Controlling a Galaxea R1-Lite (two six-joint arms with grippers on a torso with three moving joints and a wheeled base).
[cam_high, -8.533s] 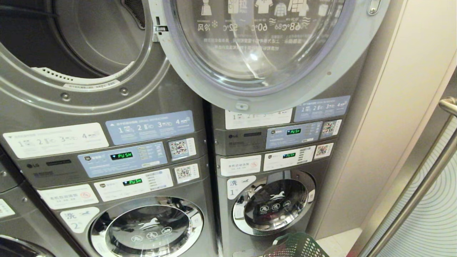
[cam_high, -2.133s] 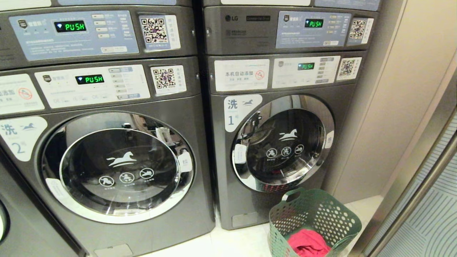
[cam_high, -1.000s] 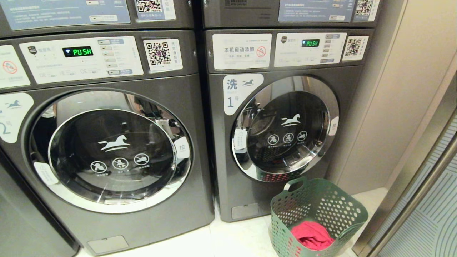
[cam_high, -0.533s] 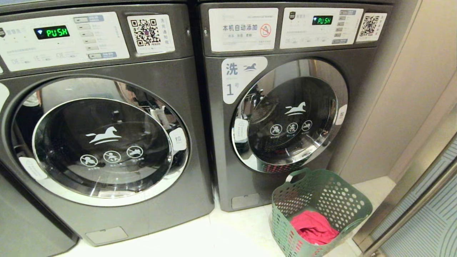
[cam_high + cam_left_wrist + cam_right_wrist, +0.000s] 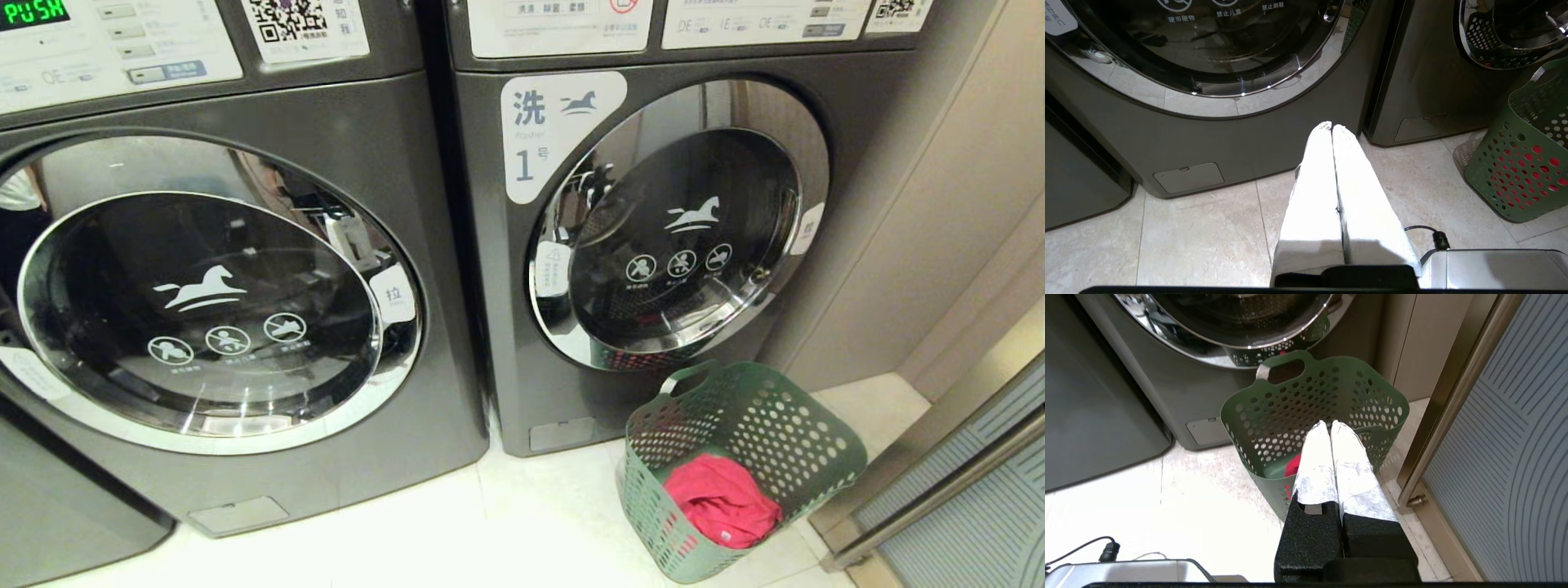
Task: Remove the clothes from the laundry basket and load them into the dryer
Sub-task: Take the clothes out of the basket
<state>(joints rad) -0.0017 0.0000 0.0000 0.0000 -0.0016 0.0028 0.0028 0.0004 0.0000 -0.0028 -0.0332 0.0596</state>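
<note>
while both arms hang low with nothing in them, the green laundry basket [image 5: 739, 465] stands on the pale tiled floor [image 5: 506, 531] at the near right, just before the washer marked 1 [image 5: 653, 220], whose round door [image 5: 678, 224] is shut. a red garment [image 5: 722, 498] lies bunched in the basket's bottom; it may be more than one piece, the folds hide that. the right gripper [image 5: 1330, 424] hovers above the basket's near rim, fingers pressed together. the left gripper [image 5: 1332, 127], equally closed, points at the base of the left washer [image 5: 245, 286]. open floor lies left of the basket; a metal door frame [image 5: 939, 482] crowds its right side.
</note>
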